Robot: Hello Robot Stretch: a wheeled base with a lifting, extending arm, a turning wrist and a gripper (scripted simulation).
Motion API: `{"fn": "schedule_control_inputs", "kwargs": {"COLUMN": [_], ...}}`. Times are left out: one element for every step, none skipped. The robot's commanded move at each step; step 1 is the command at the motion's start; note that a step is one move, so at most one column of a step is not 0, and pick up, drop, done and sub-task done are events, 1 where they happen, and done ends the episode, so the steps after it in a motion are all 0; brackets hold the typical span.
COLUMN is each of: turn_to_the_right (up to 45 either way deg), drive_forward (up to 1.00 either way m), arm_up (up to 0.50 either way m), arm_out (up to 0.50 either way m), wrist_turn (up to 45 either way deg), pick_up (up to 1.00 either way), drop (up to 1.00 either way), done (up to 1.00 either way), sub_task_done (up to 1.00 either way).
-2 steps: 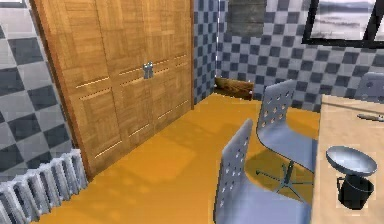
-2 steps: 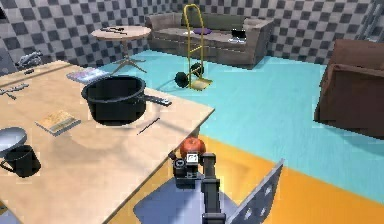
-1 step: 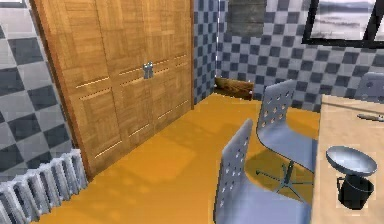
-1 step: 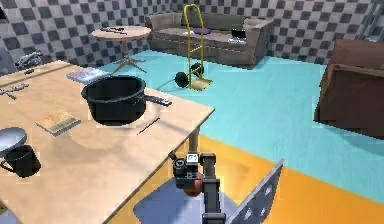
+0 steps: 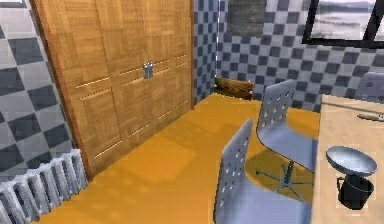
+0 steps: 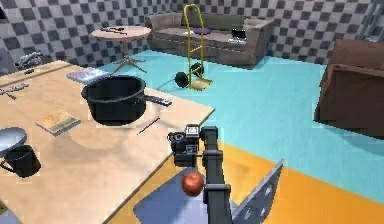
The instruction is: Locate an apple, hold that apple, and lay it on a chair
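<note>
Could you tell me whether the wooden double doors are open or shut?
Shut: the wooden double doors meet flush at their central handles.

The table's point(image 6: 100, 150) edge stood just beside the pincer point(image 6: 180, 150), a black pot point(image 6: 113, 98) farther in; beyond the pincer lay open floor point(image 6: 270, 110).

At least three chairs point(image 5: 278, 115) point(image 5: 235, 172); one apple point(image 6: 192, 182); one black pot point(image 6: 112, 100); one mug point(image 6: 22, 160); one sofa point(image 6: 205, 35)
</note>
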Motion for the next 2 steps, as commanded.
{"fn": "schedule_control_inputs", "kwargs": {"turn_to_the_right": [0.0, 0.0], "drive_forward": [0.00, 0.00], "arm_up": [0.00, 0.00], "arm_out": [-0.08, 0.00], "wrist_turn": [0.0, 0.0], "pick_up": [0.00, 0.00], "drop": [0.00, 0.00], "done": [0.00, 1.00], "sub_task_done": [0.00, 0.00]}}
